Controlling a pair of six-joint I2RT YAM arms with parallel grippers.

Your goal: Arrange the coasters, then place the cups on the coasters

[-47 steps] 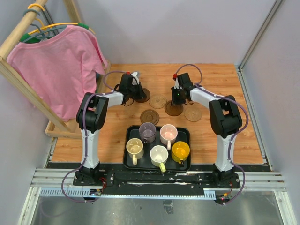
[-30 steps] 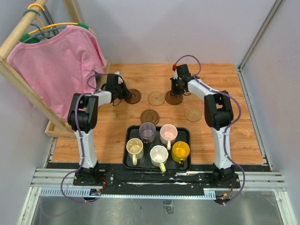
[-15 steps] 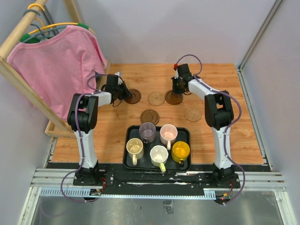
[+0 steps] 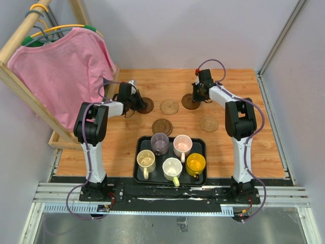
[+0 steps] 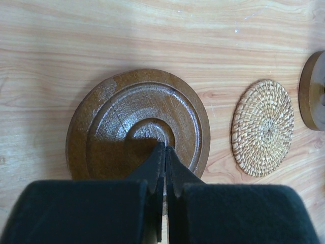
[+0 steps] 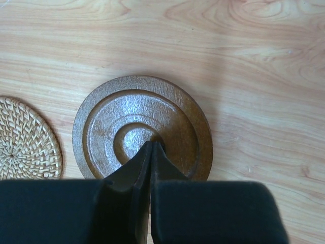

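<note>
Two dark brown coasters lie at the back of the table, each with a shut gripper tip resting on its centre. My left gripper (image 4: pixel 139 102) (image 5: pixel 165 148) touches the left coaster (image 4: pixel 146 105) (image 5: pixel 138 119). My right gripper (image 4: pixel 194 98) (image 6: pixel 152 145) touches the right coaster (image 4: pixel 189 103) (image 6: pixel 142 122). Between them lies a tan woven coaster (image 4: pixel 169 107) (image 5: pixel 262 127) (image 6: pixel 28 140). A third dark coaster (image 4: pixel 162 125) and another tan coaster (image 4: pixel 208 123) lie nearer. The cups stand in a black tray (image 4: pixel 203 143): purple-grey (image 4: pixel 160 143), pinkish (image 4: pixel 182 145), cream (image 4: pixel 145 160), white (image 4: pixel 172 168), yellow (image 4: pixel 195 163).
A pink shirt (image 4: pixel 66 71) hangs on a wooden rack (image 4: pixel 25 86) over the table's left edge, close to my left arm. Grey walls close the back and right sides. The tray sits just ahead of the arm bases.
My left gripper slid its dark coaster leftward, then held. My right gripper pushed its dark coaster toward the back and lately a little to the right. Both stayed shut.
</note>
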